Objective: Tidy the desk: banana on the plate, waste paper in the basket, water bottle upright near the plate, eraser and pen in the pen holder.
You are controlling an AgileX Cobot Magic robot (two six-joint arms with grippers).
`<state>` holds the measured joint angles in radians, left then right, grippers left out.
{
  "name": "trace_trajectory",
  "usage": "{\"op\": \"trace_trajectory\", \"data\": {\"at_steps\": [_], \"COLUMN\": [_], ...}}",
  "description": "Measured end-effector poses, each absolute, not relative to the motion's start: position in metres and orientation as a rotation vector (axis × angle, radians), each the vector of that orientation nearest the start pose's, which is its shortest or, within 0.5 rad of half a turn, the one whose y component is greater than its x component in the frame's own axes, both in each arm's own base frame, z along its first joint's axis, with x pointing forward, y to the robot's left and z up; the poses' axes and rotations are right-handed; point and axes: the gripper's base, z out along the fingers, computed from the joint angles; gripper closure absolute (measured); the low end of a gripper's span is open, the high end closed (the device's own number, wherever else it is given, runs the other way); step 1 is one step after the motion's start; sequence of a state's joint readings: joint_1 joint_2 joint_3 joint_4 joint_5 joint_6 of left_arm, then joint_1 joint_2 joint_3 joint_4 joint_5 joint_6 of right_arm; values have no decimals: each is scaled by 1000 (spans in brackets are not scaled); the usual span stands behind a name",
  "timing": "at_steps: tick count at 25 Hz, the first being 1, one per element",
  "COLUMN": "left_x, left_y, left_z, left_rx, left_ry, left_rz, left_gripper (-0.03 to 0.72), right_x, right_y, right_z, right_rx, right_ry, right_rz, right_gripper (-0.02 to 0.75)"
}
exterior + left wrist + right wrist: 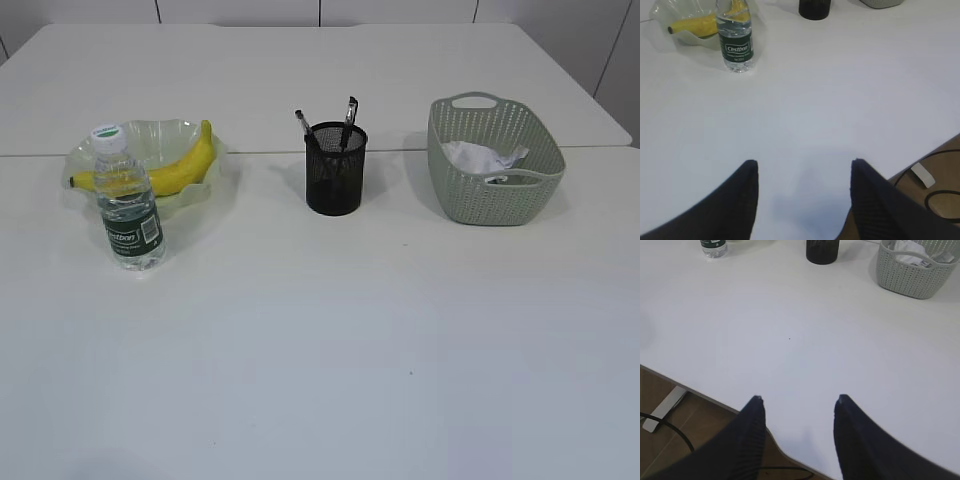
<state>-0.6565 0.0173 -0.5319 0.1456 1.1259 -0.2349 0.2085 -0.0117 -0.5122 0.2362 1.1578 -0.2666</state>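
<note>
Lying on the plate (150, 140), the banana (175, 172) touches nothing else. Both end effectors, left (802, 167) and right (799, 405), hang apart, empty, above the desk (330, 330).

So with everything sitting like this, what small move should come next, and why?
Probably none beyond keeping both arms parked: the banana lies on the plate, the water bottle stands upright beside it, paper is in the basket, pens stand in the pen holder. The eraser isn't visible.

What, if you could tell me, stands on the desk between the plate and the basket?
The pen holder, a black mesh cup with two pens sticking out, stands between the plate and the basket. The exterior view shows it, with bare desk on either side.
</note>
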Motion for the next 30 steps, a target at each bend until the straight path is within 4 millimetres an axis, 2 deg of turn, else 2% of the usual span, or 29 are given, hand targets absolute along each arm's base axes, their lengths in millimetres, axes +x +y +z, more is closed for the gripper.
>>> {"op": "trace_trajectory", "data": {"at_steps": [8,12,15,18,21,30], "left_x": [-1,-1,-1,-1,-1,-2], "left_y": [13,13,13,13,13,12], "left_z": [281,282,282,282,282,282], "left_rx": [473,487,488,488,488,490], "left_ry": [2056,2052,2050,2050,2050,2051], "left_rz": [-369,-369,-370,-370,-370,-375], "left_gripper": [265,204,149,109,101,107], "right_x": [-13,-12,-12,-12,-12,-12], "right_y": [10,6,6,6,6,6], "right_z": [269,268,268,268,268,268], "right_rx": [-433,-388,-383,-380,-380,-380], "right_ry": [2086,2098,2099,2097,2097,2092], "right_rz": [191,156,154,155,155,163], "right_gripper": [400,398,365,295,254,244]}}
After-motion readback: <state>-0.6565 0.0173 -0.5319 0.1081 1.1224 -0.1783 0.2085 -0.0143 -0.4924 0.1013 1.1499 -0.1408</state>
